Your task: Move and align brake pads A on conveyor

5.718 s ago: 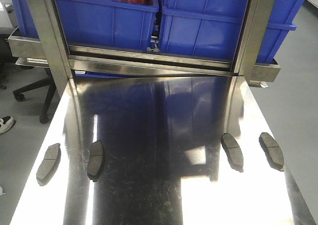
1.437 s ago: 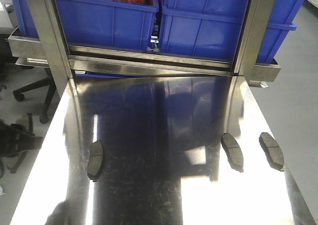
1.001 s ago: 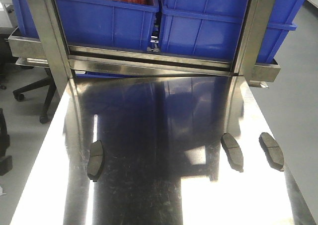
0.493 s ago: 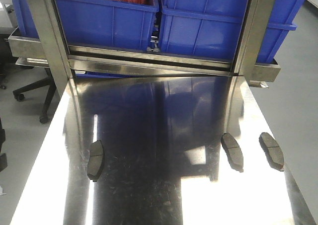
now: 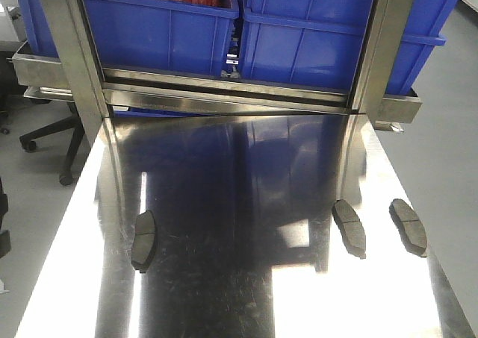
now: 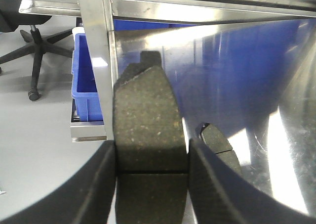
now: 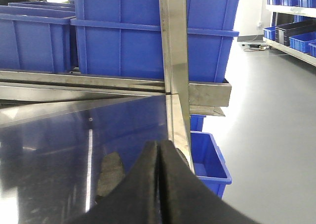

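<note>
The left gripper (image 6: 150, 152) is clamped on one brake pad (image 6: 148, 110). That pad stands between the two black fingers (image 6: 94, 184) with its rough face to the wrist camera. Its groove runs across between the fingers, and its top end sticks out well past the fingertips.

Just off the right-hand jaw, a second pad (image 6: 219, 147) lies flat on the shiny steel table (image 6: 276, 135). As far as I can tell it isn't touching the held one. Beyond the jaws to the left are a steel frame post (image 6: 96, 61), a small blue bin (image 6: 86, 85) down behind it and an office chair (image 6: 34, 51).

The right gripper (image 7: 159, 147) has its jaws pressed flat together with nothing between them. Left of those jaws, a pad (image 7: 109, 172) lies on the table. A dark bit peeks out behind the right-hand finger, and I can't tell what it is. Straight ahead of the jaws are an upright steel post (image 7: 173, 46) and big blue crates (image 7: 118, 41).

In the front view, three pads lie on the steel table:
- a lone left pad (image 5: 143, 239)
- an inner right pad (image 5: 349, 227)
- an outer right pad (image 5: 408, 226), near the inner one but apart from it

All three lie lengthways, pointing toward the crates.
</note>
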